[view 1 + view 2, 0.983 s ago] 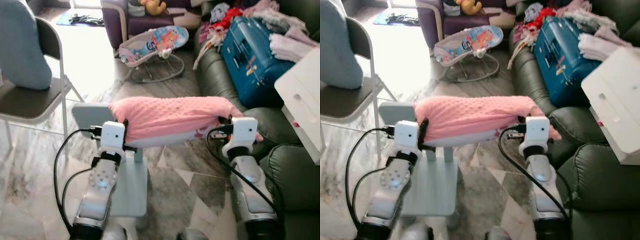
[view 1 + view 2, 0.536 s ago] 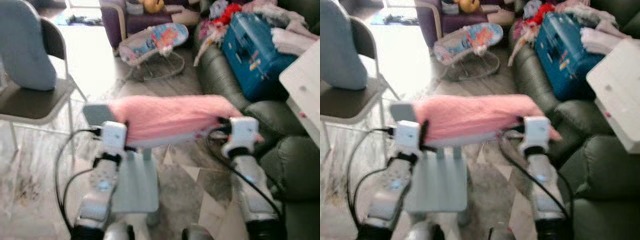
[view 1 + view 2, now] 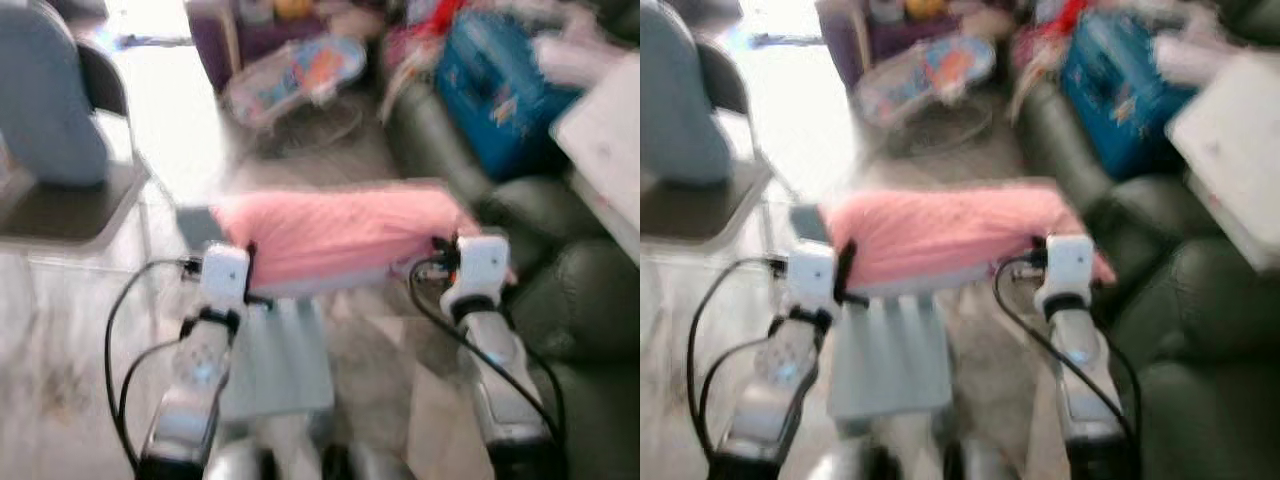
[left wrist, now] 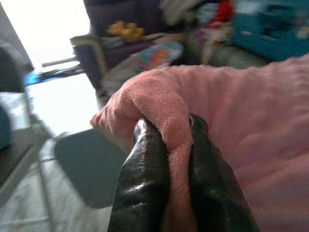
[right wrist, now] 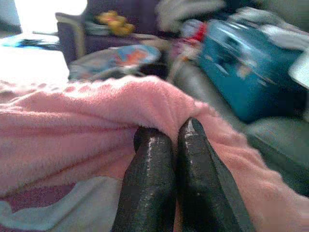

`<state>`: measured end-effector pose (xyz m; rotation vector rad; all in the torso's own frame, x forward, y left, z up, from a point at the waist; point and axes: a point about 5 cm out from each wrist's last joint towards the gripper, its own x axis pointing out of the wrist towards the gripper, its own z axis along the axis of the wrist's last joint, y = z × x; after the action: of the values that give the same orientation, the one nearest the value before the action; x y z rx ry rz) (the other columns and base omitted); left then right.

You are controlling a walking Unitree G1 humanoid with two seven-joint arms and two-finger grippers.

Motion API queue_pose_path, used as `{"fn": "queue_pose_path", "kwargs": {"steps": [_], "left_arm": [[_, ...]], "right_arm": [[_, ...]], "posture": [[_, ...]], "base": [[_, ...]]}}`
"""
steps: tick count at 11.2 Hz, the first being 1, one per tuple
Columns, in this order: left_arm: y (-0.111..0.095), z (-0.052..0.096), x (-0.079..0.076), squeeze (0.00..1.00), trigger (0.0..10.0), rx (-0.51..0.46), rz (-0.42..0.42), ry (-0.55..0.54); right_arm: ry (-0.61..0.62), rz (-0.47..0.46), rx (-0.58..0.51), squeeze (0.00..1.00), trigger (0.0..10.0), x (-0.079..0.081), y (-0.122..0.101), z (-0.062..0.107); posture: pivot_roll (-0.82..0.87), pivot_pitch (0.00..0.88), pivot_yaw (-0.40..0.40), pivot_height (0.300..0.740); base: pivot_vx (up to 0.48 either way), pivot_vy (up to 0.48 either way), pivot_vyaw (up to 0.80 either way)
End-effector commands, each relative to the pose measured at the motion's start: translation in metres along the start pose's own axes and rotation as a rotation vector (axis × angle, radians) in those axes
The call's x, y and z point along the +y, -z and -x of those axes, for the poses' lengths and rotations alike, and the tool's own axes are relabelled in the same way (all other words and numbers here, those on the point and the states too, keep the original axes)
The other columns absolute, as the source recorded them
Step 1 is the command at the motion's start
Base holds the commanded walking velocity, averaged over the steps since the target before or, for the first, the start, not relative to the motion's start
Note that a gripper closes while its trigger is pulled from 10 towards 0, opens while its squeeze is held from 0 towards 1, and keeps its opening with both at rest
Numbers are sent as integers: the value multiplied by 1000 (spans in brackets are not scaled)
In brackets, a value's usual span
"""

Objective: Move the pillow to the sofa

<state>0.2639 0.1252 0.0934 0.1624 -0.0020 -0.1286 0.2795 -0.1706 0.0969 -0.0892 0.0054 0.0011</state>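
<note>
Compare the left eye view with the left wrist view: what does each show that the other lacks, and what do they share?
Left eye view alone: the right gripper at the pink pillow's far end, both silver arms, and the dark green sofa on the robot's right. Left wrist view alone: the left gripper's fingers pinching a fold of pillow between them, and a yellow toy behind. Both share the pillow, the blue suitcase and the baby bouncer.

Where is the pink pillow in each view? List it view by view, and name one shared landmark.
Left eye view: pink pillow at centre, stretched between both arms.
Right eye view: centre, slightly left.
Left wrist view: a fold pinched between the left gripper fingers.
Right wrist view: bunched over the right gripper fingers.
Shared landmark: the blue suitcase on the sofa.
</note>
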Motion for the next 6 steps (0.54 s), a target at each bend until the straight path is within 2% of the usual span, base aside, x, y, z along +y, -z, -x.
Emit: {"fn": "queue_pose_path", "kwargs": {"steps": [1, 6], "left_arm": [[-5, -1, 3, 0, 10000, -22, -11, -3], [-6, -1, 1, 0, 10000, -24, 10, 22]], "right_arm": [[13, -3, -29, 0, 10000, -2, -7, -2], [18, 0, -28, 0, 10000, -2, -7, -2]], "posture": [[-47, 100, -43, 740], [-46, 104, -40, 740]], "base": [[0, 0, -800], [0, 0, -800]]}}
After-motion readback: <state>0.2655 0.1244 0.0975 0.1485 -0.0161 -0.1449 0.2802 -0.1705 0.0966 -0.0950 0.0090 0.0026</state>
